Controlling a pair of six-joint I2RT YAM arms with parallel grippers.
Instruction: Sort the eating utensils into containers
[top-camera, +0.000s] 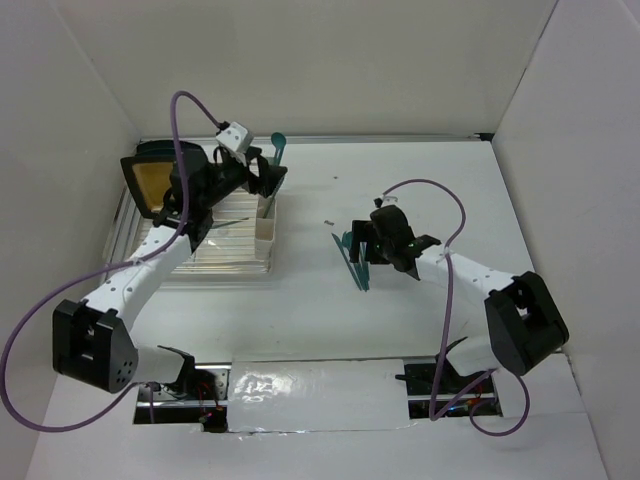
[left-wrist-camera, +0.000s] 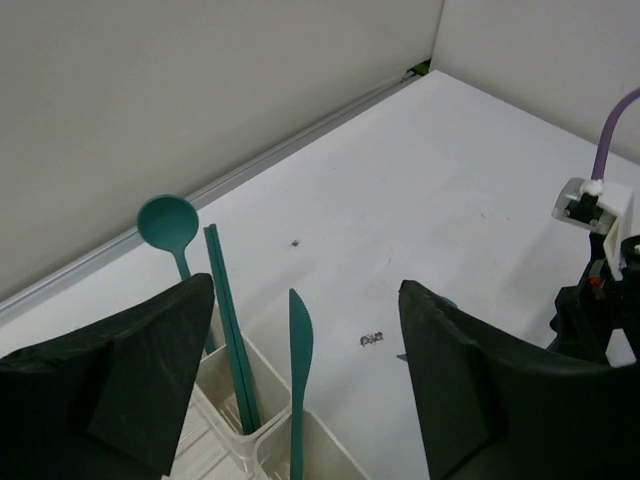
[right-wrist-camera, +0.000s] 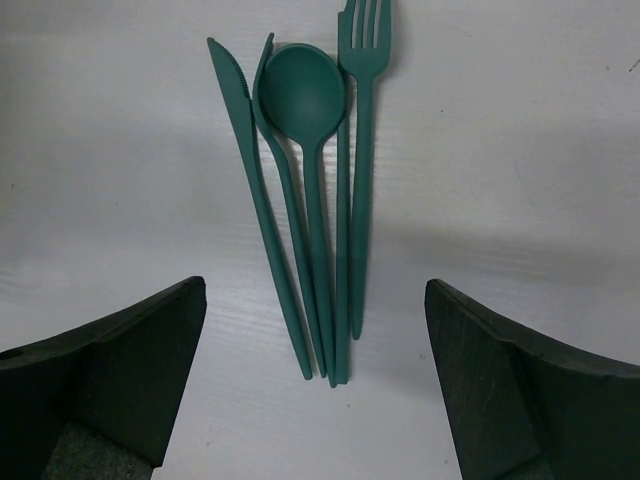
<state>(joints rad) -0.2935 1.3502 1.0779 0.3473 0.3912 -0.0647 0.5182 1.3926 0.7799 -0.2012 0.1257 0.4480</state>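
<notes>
Black fingers (right-wrist-camera: 110, 380) of the right gripper (right-wrist-camera: 315, 290) frame the bottom of its wrist view, spread wide with the ends of the utensils' handles showing between them on the white table (right-wrist-camera: 520, 150) below. On that table, lying flat in a tight bundle with handles pointing toward the camera, are the loose slim teal-green plastic utensils: a knife (right-wrist-camera: 250, 180) at the left, a round-bowled spoon (right-wrist-camera: 305, 90) in the middle and a fork (right-wrist-camera: 365, 60) at the right. Two more teal pieces are tucked beside the spoon, too overlapped to tell what they are. From the overhead view this bundle (top-camera: 352, 258) sits just right of the table's middle, directly beside the right gripper (top-camera: 365, 245). The left gripper (left-wrist-camera: 305, 300) is likewise parted wide and grips nothing, poised above the small cream-white rectangular plastic cups (left-wrist-camera: 265, 375). Standing upright in those cups are a teal spoon with its bowl up (left-wrist-camera: 168, 222), a straight teal handle (left-wrist-camera: 228, 320) and a teal knife with its blade up (left-wrist-camera: 300, 350). The knife is in the cup next to the one with the straight handle, and clear of both fingers. Overhead, the cups (top-camera: 268, 222) stand at the right edge of a clear dish rack (top-camera: 215, 258). A dark plate with an orange-yellow centre (top-camera: 150, 182) leans at the rack's far left.
</notes>
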